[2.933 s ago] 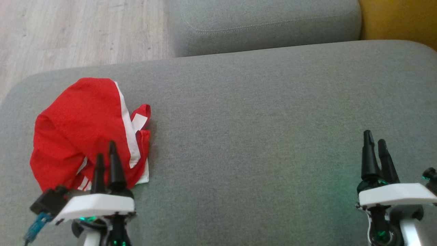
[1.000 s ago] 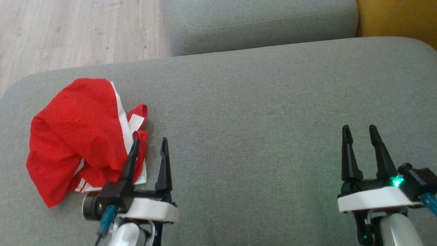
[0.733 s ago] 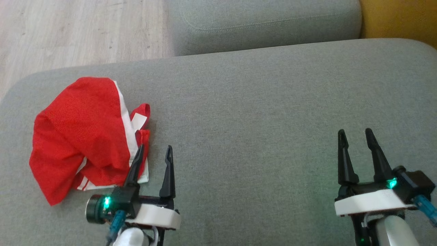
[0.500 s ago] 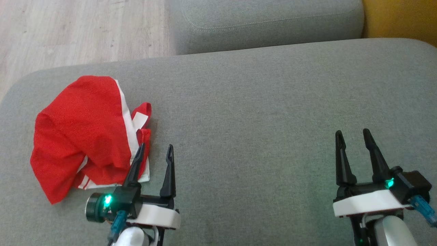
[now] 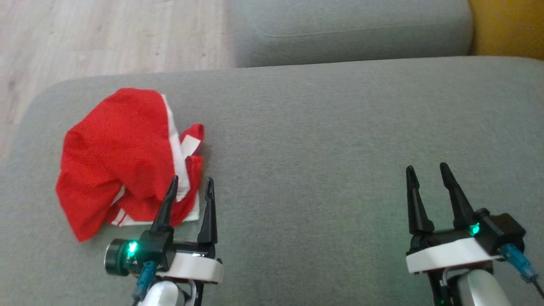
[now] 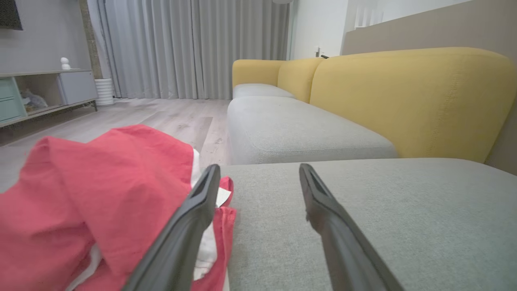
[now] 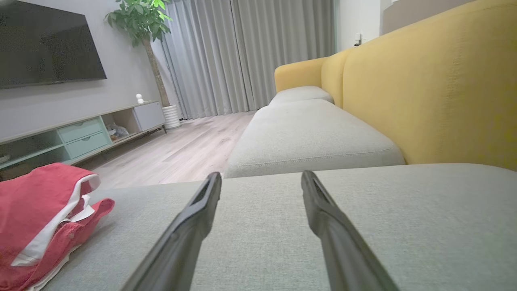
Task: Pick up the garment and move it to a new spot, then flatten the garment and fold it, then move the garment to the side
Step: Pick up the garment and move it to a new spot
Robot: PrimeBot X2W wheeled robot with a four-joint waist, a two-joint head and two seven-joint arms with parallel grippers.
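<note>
No text, brand, number or sign can be read in any view; the small white patch point(image 5: 190, 145) on the red garment point(image 5: 119, 148) is too blurred to tell whether it carries print.
</note>
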